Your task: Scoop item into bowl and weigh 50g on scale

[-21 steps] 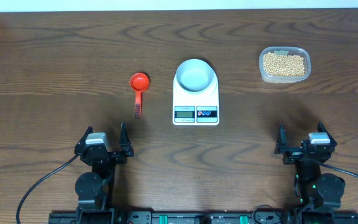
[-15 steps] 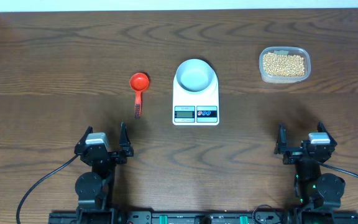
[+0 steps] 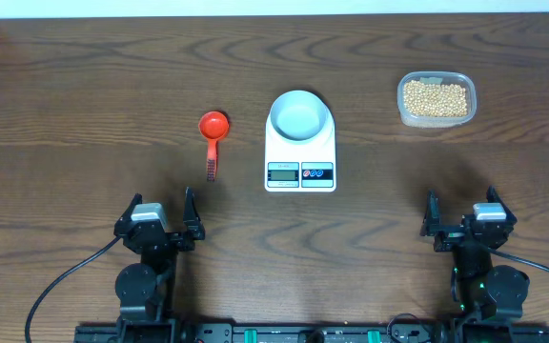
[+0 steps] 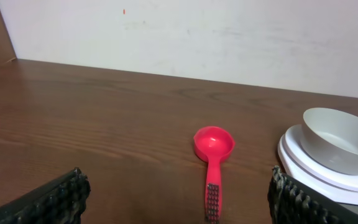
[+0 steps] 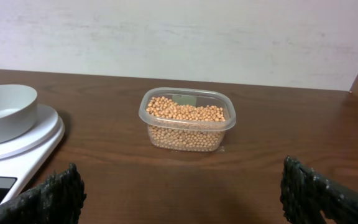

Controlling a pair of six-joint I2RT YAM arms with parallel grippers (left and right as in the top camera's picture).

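The tan-yellow beans [image 3: 436,97] fill a clear plastic tub [image 3: 437,116] at the back right; they also show in the right wrist view [image 5: 186,112]. The pale grey bowl [image 3: 300,116] stands empty on the white scale [image 3: 300,174], and shows in the left wrist view [image 4: 340,134]. A red scoop [image 3: 213,136] lies left of the scale, bowl end away from me, and shows in the left wrist view [image 4: 213,155]. My left gripper [image 3: 158,221] is open and empty near the front edge, below the scoop. My right gripper [image 3: 463,219] is open and empty at the front right, below the tub.
The wooden table [image 3: 84,114] runs to a pale wall at the back. Cables trail from both grippers at the front edge. The scale also shows in the right wrist view [image 5: 17,155].
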